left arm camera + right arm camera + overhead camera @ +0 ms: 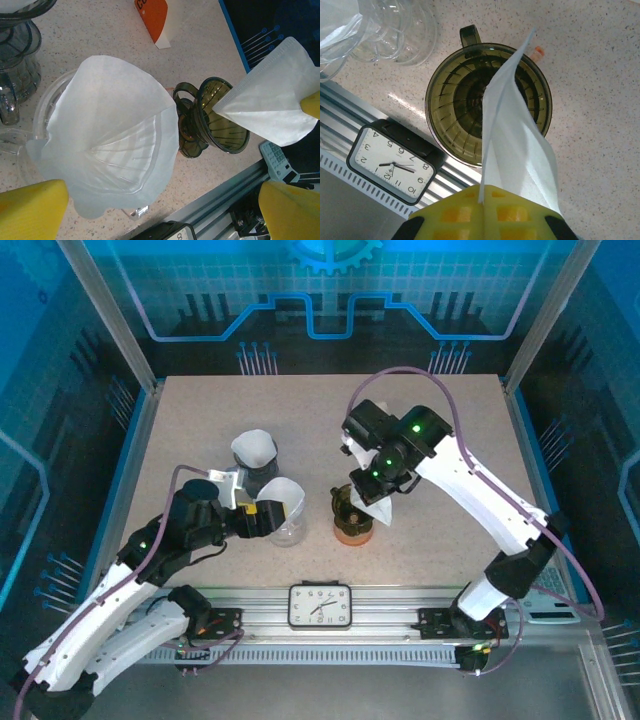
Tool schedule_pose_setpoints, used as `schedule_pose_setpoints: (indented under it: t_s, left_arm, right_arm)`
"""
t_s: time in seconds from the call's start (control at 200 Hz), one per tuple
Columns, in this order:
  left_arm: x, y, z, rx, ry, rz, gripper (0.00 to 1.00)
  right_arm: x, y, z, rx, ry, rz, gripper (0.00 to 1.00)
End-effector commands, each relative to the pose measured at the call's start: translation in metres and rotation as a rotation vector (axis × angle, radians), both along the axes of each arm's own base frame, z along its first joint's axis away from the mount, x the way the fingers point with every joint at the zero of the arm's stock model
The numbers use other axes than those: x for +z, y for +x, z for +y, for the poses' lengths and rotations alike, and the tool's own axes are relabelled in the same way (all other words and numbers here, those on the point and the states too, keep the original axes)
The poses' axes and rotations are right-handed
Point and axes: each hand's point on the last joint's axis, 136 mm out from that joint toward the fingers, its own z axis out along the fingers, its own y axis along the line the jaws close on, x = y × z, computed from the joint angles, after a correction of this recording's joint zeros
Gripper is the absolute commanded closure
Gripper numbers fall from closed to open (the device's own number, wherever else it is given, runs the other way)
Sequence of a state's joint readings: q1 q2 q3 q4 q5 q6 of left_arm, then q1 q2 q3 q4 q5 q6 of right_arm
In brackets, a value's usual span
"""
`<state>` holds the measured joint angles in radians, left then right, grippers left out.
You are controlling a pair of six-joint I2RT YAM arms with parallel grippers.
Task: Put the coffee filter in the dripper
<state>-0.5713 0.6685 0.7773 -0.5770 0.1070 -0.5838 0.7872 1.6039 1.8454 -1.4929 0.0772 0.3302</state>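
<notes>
- White paper folded flat: this is the coffee filter (520, 150). The right hand (482, 200) is clamped on its wide end, so the pointed end hangs down toward the dripper (450, 100).
- The filter's tip hovers at the dripper's open mouth, about level with the rim and not yet seated. That line-up looks chosen for a straight lowering.
- The dark, ribbed dripper stands upright on an orange-tinted container. Its handle is on the side away from the clock (395, 162).
- The left hand (160, 212) is spread wide and holds nothing. Its 2 yellow pads (30, 210) face a clear dripper (47, 97) that carries an opened filter (115, 130), so it seems parked out of the way.
- Judgement: because the filter is pinched flat, it may need spreading before it sits against the ribs.
</notes>
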Motion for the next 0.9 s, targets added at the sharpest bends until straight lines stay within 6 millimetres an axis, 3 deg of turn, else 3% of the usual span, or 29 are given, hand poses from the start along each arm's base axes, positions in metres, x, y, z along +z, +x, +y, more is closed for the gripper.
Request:
schedule_pose_setpoints:
  t_s: [0.0,0.896]
  left_arm:
    - [0.010,-0.001,-0.005,-0.041,-0.021,-0.038,0.01]
    - [0.009,-0.003,-0.016,-0.083,-0.060,-0.005,0.01]
  right_arm:
    - [0.000,-0.007,0.000,0.045,-0.047,0.025,0.97]
    - [-0.051,0.004,0.031,0.104,-0.073,0.086,0.90]
